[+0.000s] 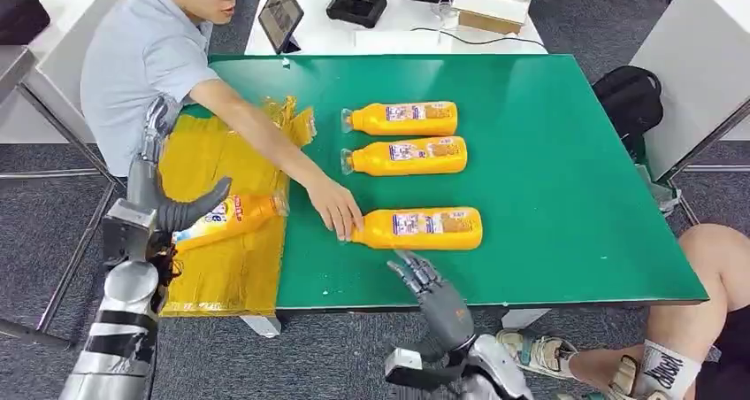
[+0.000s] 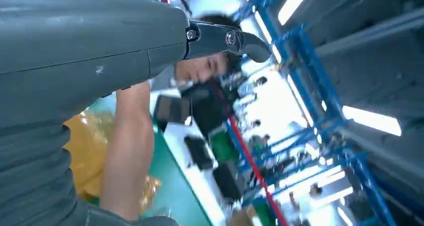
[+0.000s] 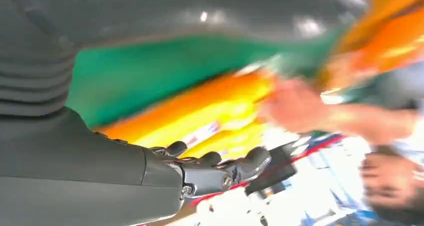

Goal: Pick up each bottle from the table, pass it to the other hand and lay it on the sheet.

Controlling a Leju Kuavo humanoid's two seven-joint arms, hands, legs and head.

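Head view: person's hand [image 1: 334, 207] on bottle [image 1: 421, 228]

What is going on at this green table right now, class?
The left robot hand is raised and open, by an orange bottle lying on the yellow sheet at the table's left end. The right robot hand is open at the near edge, just short of the nearest bottle. A person's hand rests on that bottle's cap end. Two more bottles lie further back.
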